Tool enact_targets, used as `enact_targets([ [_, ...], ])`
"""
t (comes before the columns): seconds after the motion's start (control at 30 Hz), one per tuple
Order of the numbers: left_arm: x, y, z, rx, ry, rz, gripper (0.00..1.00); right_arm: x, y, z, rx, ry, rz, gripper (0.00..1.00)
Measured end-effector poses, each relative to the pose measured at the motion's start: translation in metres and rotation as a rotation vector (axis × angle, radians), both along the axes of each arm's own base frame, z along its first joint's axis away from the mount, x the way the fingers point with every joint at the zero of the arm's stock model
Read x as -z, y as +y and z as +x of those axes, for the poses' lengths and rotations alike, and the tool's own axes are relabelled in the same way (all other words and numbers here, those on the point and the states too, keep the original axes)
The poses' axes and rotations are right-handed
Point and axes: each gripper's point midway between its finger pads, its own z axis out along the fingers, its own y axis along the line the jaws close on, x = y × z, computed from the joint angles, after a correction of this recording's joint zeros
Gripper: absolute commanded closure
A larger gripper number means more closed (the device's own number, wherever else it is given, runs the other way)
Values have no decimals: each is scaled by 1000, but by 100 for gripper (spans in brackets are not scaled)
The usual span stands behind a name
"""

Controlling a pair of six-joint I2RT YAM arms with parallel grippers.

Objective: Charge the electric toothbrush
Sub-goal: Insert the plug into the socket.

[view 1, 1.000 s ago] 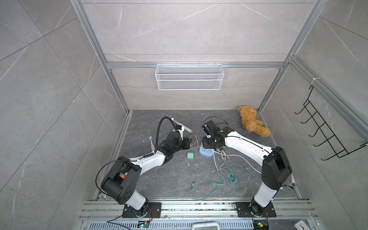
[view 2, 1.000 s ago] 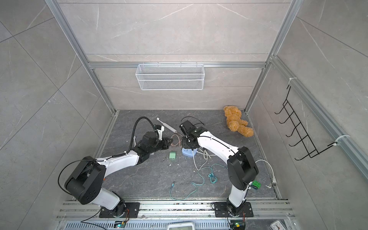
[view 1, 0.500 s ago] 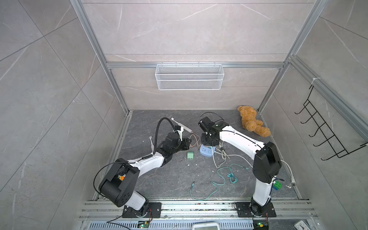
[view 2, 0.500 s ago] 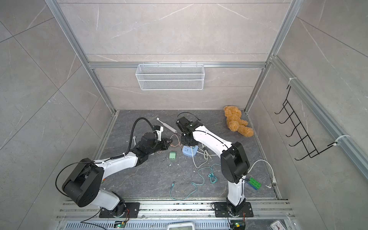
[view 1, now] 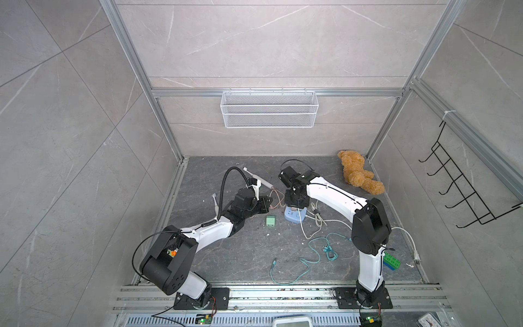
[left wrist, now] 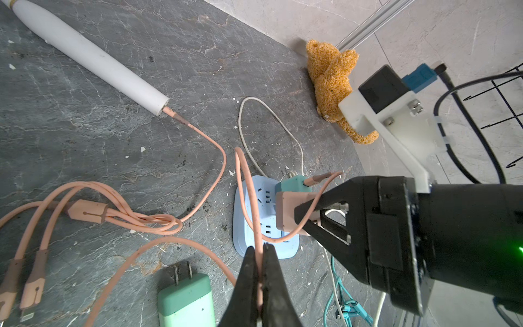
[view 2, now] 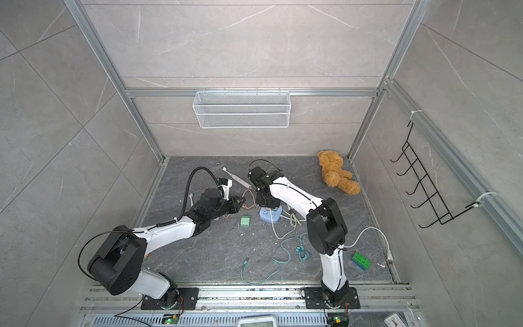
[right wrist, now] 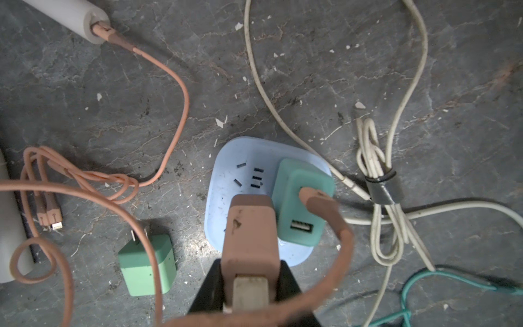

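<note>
My left claw (left wrist: 259,271) pinches one pink cable (left wrist: 249,181); right claw (right wrist: 247,271) grips one pink plug (right wrist: 249,226). Two green plugs (right wrist: 302,203) (right wrist: 147,263), one blue strip (right wrist: 229,167), two toothbrushes (left wrist: 93,59). Slate floor (view 1: 249,249), tiled walls (view 1: 254,42).

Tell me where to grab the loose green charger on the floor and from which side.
Probably from above: pinch the green charger across its side faces, at the end away from the prongs. It lies flat, prongs pointing sideways. Mind the pink cable passing over it.

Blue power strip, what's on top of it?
A teal adapter sits on it, pink cable in its port. The right gripper holds a pink adapter over the power strip; its prongs are hidden.
</note>
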Motion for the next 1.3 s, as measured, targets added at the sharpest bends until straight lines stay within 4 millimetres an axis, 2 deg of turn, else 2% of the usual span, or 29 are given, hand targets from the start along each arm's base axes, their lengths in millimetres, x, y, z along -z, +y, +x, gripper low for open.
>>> enact_targets([
  [0.1,0,0,0,0,1,0,100,6,-2,3,42,11,-7,100],
  [0.53,-3,0,-1,3,-5,-6,100,5,-11,15,168,28,0,100],
  [0.87,1,1,-4,4,7,-5,100,9,-16,22,186,55,-45,100],
  [1.3,1,1,-5,5,11,-7,100,12,-18,24,214,84,-3,100],
])
